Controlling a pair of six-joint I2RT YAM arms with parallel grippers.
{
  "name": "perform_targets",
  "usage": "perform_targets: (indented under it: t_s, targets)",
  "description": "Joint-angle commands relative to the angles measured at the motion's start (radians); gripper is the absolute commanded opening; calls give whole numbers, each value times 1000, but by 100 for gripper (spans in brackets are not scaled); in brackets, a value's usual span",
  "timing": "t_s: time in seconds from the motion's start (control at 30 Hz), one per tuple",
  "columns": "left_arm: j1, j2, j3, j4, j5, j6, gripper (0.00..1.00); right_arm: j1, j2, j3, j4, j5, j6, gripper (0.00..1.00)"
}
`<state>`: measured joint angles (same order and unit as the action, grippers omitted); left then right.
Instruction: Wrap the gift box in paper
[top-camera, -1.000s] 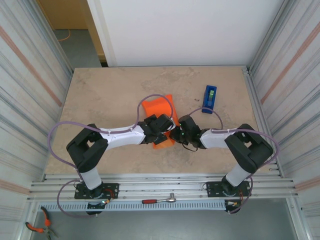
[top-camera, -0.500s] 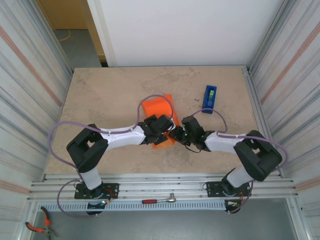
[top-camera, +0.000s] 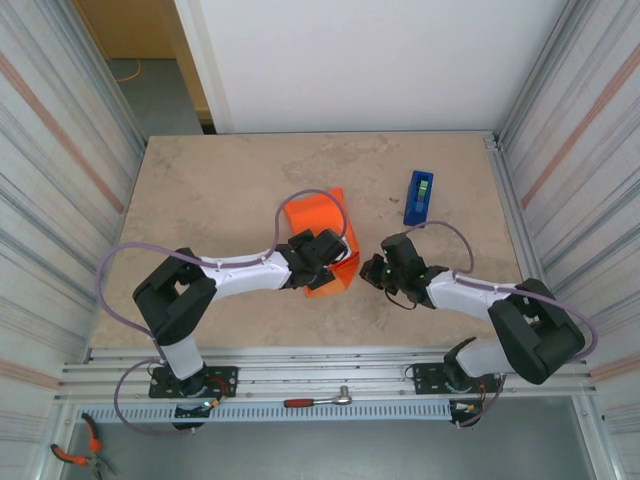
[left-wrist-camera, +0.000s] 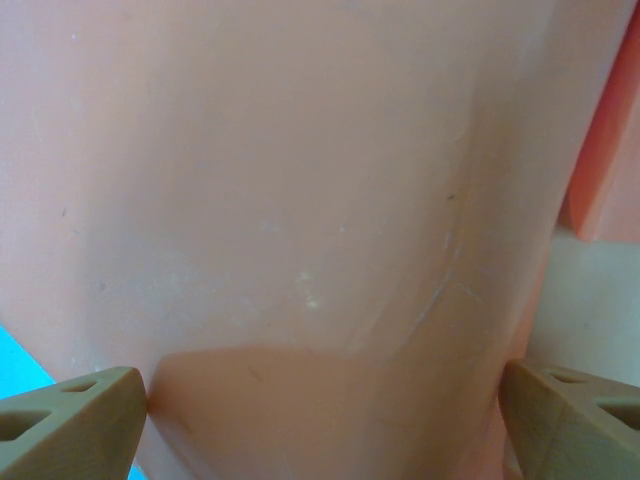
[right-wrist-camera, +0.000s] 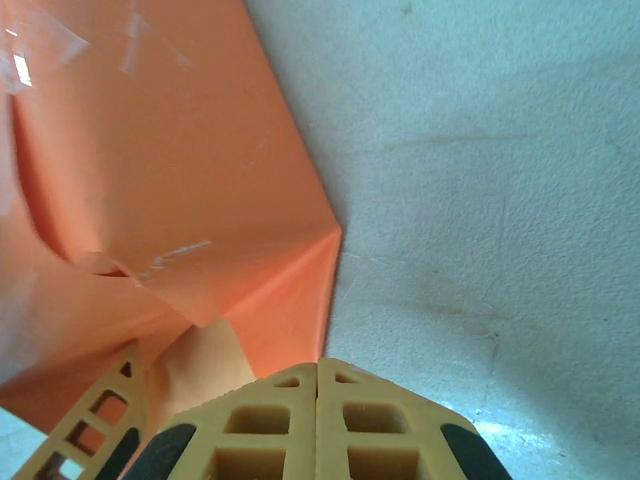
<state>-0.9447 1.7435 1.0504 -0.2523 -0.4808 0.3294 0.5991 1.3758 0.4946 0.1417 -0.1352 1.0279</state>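
Orange thin paper sheet (top-camera: 322, 240) lay bundled at table centre, pink gift box hidden inside. Left gripper (top-camera: 335, 262) spread wide, pressing bundle. Right gripper (top-camera: 377, 270) clamped shut, empty, just beside. Judgement: pin fold firmly, tape flap.

No readable text, label, brand, number or sign is showing anywhere in these views.
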Motion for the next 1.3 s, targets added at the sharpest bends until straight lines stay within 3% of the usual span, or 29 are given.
perform_targets:
  t_s: [0.0, 0.4, 0.83, 1.27]
  targets:
    - [-12, 13, -12, 1, 13, 12, 91, 20, 52, 47, 22, -10, -15, 0]
    - [-13, 12, -13, 0, 13, 15, 91, 70, 197, 91, 77, -15, -1, 0]
    - [-15, 3, -15, 0, 12, 17, 91, 151, 88, 70, 10, 66, 5, 0]
    - [-15, -20, 17, -29, 28, 19, 91, 148, 173, 47, 69, 47, 26, 0]
